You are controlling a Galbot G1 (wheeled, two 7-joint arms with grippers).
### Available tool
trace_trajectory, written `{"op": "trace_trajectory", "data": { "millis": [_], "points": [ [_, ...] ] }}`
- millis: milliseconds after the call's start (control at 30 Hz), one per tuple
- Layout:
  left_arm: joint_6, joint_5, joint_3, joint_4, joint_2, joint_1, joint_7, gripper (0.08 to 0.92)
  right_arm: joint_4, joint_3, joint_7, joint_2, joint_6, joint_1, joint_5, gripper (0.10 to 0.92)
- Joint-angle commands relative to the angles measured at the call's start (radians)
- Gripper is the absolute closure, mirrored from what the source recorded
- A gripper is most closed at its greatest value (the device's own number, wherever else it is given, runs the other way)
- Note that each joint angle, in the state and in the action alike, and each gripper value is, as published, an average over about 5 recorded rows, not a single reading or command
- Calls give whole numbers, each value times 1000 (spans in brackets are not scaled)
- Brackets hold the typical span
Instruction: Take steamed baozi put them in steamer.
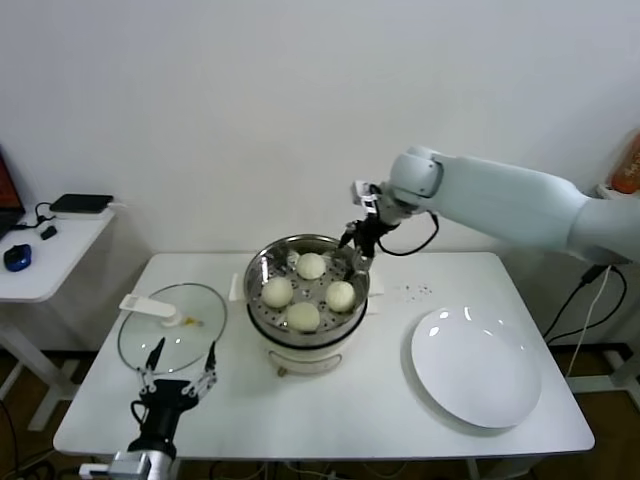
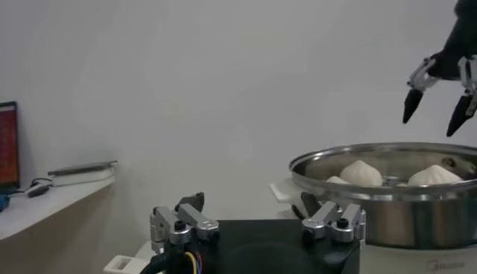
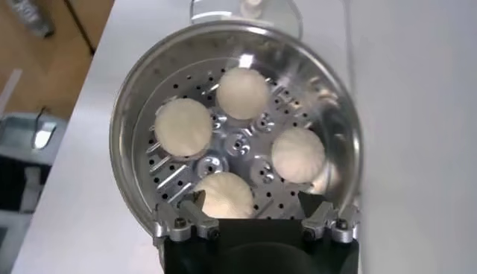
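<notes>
Head view: all four steamed baozi sit inside the steamer. The right claw hangs released above its far rim, baozi directly below. The left claw, also released, waits raised at the bench front edge.

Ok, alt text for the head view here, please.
Four white buns sit inside a steel steamer at table centre, with the open right gripper above its far rim. An empty white plate lies right, a glass lid left, near the open left gripper.
</notes>
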Motion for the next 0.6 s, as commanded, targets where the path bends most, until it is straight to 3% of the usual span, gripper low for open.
{"op": "trace_trajectory", "data": {
  "millis": [33,367,600],
  "points": [
    [4,11,9,-11,-7,2,-4,177,244,422,205,-381,22,-249,-61,203],
    [-6,31,57,-19,-16,23,-32,177,454,1076,397,-585,92,-887,-137,203],
    [-8,51,73,-28,-23,30,-41,177,532,1425,527,-546,152,-1255,-148,203]
  ]
}}
